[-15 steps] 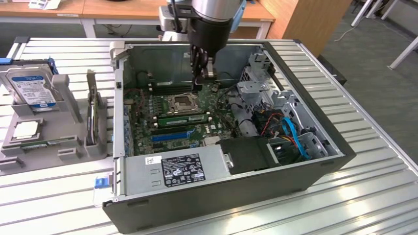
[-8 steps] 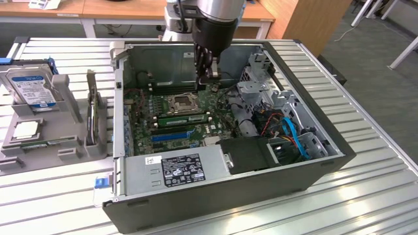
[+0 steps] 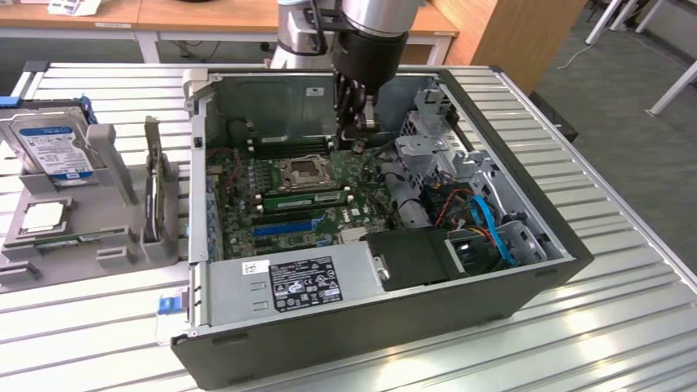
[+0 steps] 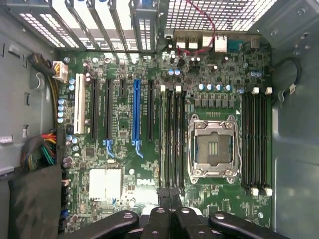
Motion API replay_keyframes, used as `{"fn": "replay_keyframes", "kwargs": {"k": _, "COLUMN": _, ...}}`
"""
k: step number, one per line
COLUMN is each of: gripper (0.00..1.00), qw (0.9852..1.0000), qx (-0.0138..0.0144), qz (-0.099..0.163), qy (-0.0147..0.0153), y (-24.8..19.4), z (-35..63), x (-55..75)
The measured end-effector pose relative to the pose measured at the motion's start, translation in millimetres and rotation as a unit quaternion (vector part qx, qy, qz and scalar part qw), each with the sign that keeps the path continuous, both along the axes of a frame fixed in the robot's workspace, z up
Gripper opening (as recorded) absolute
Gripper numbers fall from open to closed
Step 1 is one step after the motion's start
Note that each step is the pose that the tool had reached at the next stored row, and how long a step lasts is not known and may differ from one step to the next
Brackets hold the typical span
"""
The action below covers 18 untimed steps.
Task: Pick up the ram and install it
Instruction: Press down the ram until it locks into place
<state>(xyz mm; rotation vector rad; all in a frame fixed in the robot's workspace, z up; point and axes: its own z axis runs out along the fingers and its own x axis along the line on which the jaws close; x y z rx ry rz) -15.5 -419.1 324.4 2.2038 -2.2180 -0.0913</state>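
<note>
**Pincer shut over the memory slots, ram seated on the board**

In the exterior view you see the arm reaching down into the open computer case [image 3: 360, 335], which lies on its side on the slatted metal tabletop [image 3: 610, 327]. The pincer [image 3: 355, 140] hangs above the motherboard, toward the exterior view's right of the processor socket [image 3: 299, 173].

In the wrist view the pincer [image 4: 169, 195] has its two dark fingertips pressed together with nothing between them. They stand over one end of the slot row beside the socket [image 4: 212, 147]. You cannot tell whether they touch the board.

The ram [image 3: 307, 198] stands upright in a memory slot, between the socket and the blue expansion slot [image 3: 289, 225]. From the wrist you meet it edge-on, as a thin green line [image 4: 164, 139] on the side of the slot row away from the socket.

Outside the case, on the exterior view's left, a grey holder [image 3: 109, 155] carries a hard drive [image 3: 49, 147] and a square processor chip [image 3: 42, 216].
</note>
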Motion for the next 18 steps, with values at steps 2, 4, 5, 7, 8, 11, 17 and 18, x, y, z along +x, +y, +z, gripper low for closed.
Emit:
{"fn": "replay_keyframes", "kwargs": {"k": 2, "gripper": 0.1, "qw": 1.0, "qx": 0.0, "qz": 0.0, "qy": 0.0003, "y": 0.0, "z": 0.0, "x": 2.8}}
{"fn": "replay_keyframes", "kwargs": {"k": 4, "gripper": 0.1, "qw": 1.0, "qx": 0.0, "qz": 0.0, "qy": 0.0006, "y": 0.0, "z": 0.0, "x": 5.6}}
{"fn": "replay_keyframes", "kwargs": {"k": 5, "gripper": 0.1, "qw": 1.0, "qx": 0.0, "qz": 0.0, "qy": 0.0008, "y": 0.0, "z": 0.0, "x": 6.9}}
{"fn": "replay_keyframes", "kwargs": {"k": 7, "gripper": 0.1, "qw": 1.0, "qx": 0.0, "qz": 0.0, "qy": 0.0009, "y": 0.0, "z": 0.0, "x": 8.7}}
{"fn": "replay_keyframes", "kwargs": {"k": 8, "gripper": 0.1, "qw": 1.0, "qx": 0.0001, "qz": 0.0, "qy": 0.0009, "y": 0.0, "z": 0.0, "x": 9.5}}
{"fn": "replay_keyframes", "kwargs": {"k": 11, "gripper": 0.1, "qw": 1.0, "qx": 0.0, "qz": 0.0, "qy": 0.0009, "y": 0.0, "z": 0.0, "x": 11.2}}
{"fn": "replay_keyframes", "kwargs": {"k": 17, "gripper": 0.1, "qw": 1.0, "qx": 0.0, "qz": 0.0, "qy": 0.0009, "y": 0.0, "z": 0.0, "x": 11.3}}
{"fn": "replay_keyframes", "kwargs": {"k": 18, "gripper": 0.1, "qw": 1.0, "qx": 0.0, "qz": 0.0, "qy": 0.001, "y": 0.0, "z": -0.2, "x": 11.3}}
